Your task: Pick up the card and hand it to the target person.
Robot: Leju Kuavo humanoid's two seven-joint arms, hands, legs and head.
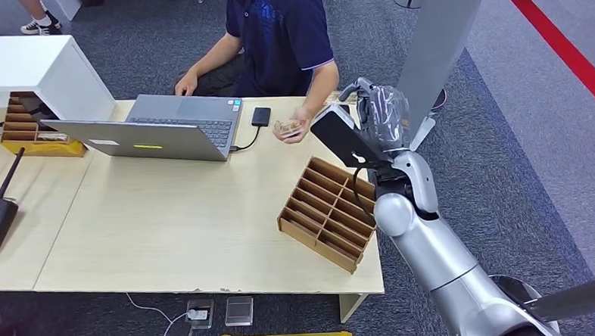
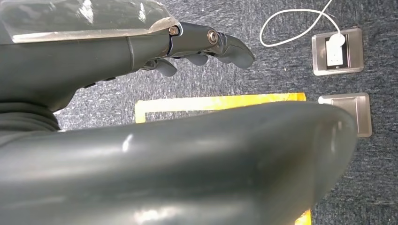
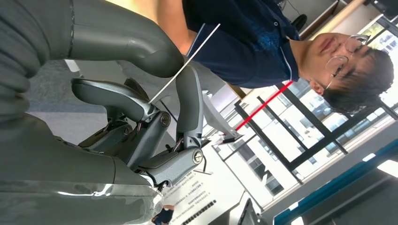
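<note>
Over the desk [image 1: 190, 218], right hand [image 1: 379, 119] pinches the card [image 3: 185, 63] (edge-on) between thumb and fingers.

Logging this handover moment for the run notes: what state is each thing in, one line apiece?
card: held edge-on in the right hand, raised toward the person
right hand: gripping the card, lifted past the table's edge
left hand: holds nothing, fingers loosely extended, above the carpet
laptop: open on the table
wooden organizer: lying flat on the table, slots look empty
person's hand: resting on the table, holding small items
</note>
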